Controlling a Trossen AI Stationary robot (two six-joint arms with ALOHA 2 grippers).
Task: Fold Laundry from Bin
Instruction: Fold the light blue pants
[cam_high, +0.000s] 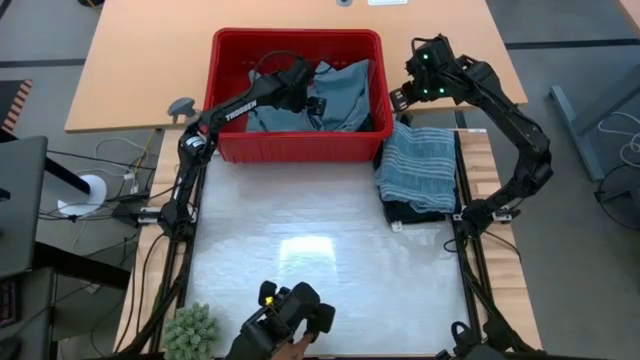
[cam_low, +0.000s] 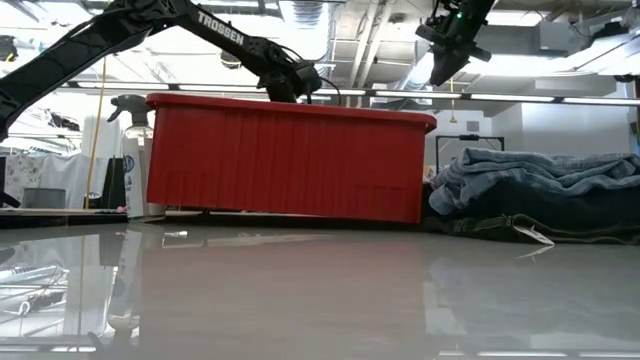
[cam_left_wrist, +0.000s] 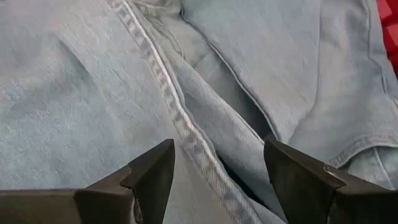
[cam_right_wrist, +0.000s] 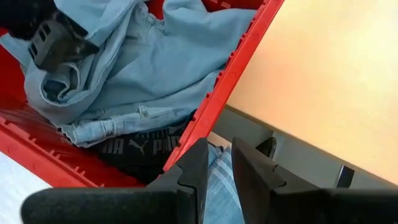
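1. Two arms work: left gripper (cam_high: 312, 97) hangs inside the bin (cam_high: 297, 146), jaws spread wide above light blue laundry (cam_left_wrist: 261, 56).
2. Right gripper (cam_high: 400, 98) hovers over the bin's corner, jaws nearly closed, empty.
3. Folded striped garment (cam_high: 418, 165) lies beside the bin on the table (cam_high: 320, 260).

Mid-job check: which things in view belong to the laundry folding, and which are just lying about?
Belongs to the job:
- red bin
- light blue garment in the bin, left gripper open just above it
- folded striped garment on a dark one, beside the bin
- right gripper, empty, raised beside the bin

Lying about:
- spray bottle
- green plant
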